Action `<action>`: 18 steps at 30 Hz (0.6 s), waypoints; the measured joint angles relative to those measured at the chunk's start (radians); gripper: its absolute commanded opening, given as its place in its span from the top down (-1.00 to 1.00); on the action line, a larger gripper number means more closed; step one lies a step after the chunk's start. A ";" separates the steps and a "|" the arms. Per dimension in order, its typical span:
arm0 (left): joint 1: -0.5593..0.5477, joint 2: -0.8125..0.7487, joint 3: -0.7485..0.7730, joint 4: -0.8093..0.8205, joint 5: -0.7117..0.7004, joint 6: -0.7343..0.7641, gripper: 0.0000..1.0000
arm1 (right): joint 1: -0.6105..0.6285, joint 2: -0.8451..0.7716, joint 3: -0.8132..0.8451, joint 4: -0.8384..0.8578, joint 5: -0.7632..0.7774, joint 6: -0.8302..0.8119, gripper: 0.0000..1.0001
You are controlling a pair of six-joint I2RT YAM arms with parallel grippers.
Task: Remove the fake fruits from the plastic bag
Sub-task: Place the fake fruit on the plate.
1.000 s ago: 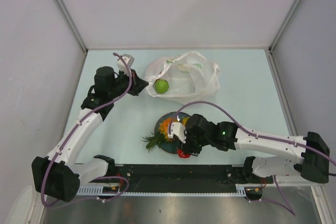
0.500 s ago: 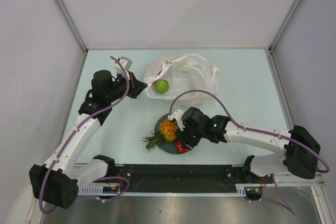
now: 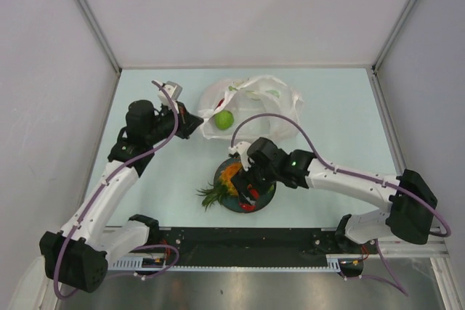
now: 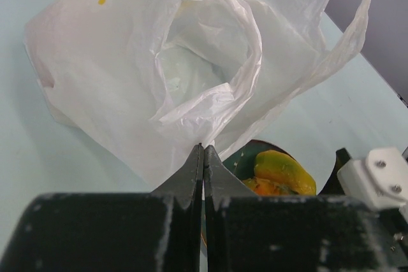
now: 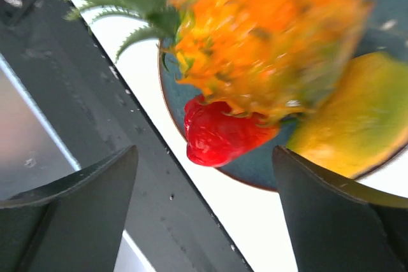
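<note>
The left pincer is pressing its jaws together, apparently on a fold of the bag, since the creases in its own view are running down to the tips. The bag is lying crumpled on the worktop straight ahead of that pincer, with its mouth gaping. The film is looking thin, limp and slippery, so I am judging it nearly weightless, likely to slide when anything inside is tugged, and best pinched at the rim or a loop handle. A green fruit is sitting just beyond the left pincer's tips, seemingly in the bag's open mouth. It is looking small, round, glossy and hard, so probably light and apt to roll or squirt free, and gripping it across its middle is seeming wisest. Further right, the right pincer is hanging with its jaws wide apart and empty, directly over the plate, where the pineapple, a red fruit and a mango are lying beneath its fingers.
</note>
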 measured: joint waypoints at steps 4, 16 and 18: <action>0.000 0.000 0.000 -0.006 0.000 0.003 0.99 | -0.101 0.008 0.128 -0.110 -0.076 -0.055 -0.61; 0.003 -0.053 0.000 -0.085 -0.003 0.139 1.00 | -0.343 0.066 0.457 -0.092 -0.167 -0.261 0.03; 0.011 -0.063 0.000 -0.098 -0.003 0.160 1.00 | -0.364 0.156 0.465 -0.015 -0.137 -0.303 0.11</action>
